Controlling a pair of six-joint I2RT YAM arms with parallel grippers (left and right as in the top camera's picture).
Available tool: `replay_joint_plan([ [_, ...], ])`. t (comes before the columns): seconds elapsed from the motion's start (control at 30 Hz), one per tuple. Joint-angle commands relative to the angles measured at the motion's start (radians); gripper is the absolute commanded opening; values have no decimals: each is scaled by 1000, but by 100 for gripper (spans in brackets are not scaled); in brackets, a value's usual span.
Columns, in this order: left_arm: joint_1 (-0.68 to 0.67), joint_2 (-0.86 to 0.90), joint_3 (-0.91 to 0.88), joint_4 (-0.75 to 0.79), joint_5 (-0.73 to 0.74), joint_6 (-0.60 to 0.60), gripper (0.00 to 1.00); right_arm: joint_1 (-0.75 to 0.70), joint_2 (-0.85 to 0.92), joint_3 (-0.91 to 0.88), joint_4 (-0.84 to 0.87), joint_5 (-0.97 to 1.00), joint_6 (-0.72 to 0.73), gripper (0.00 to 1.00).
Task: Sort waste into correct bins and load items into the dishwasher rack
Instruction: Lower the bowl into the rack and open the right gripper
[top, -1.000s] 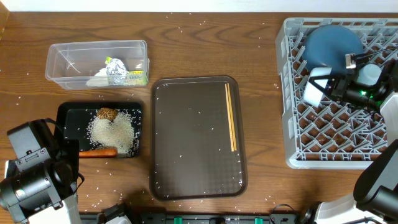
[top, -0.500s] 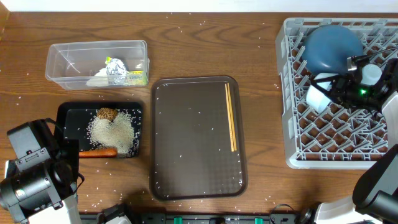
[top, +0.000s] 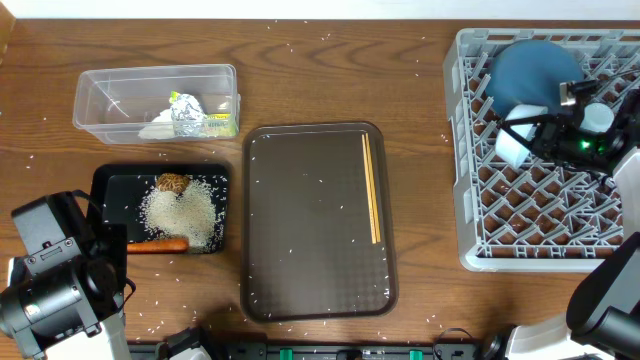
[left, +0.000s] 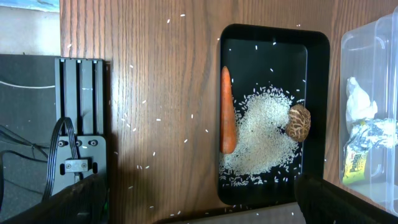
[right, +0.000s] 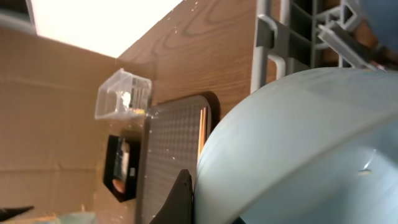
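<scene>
My right gripper is shut on the light-blue cup and holds it over the grey dishwasher rack, just in front of the dark-blue dish. The cup fills the lower right of the right wrist view. The chopsticks lie on the brown serving tray. The black tray holds rice, a brown lump and a carrot. The clear tub holds a foil ball, tissue and a packet. My left gripper is open and empty.
A white piece sits in the rack behind my right gripper, partly hidden. Loose rice grains are scattered over the wooden table. A black stand is at the left edge in the left wrist view.
My right gripper with the cup has barely moved and is still by the blue dish. The left arm has not moved.
</scene>
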Motion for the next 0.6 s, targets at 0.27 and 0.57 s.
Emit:
replay_joint_plan([
  [0.27, 5, -1, -2, -4, -20, 13, 98, 64, 55, 6, 35, -14, -42, 1],
  [0.57, 5, -1, -2, -4, -20, 13, 98, 19, 55, 6, -21, 213, 3, 1],
])
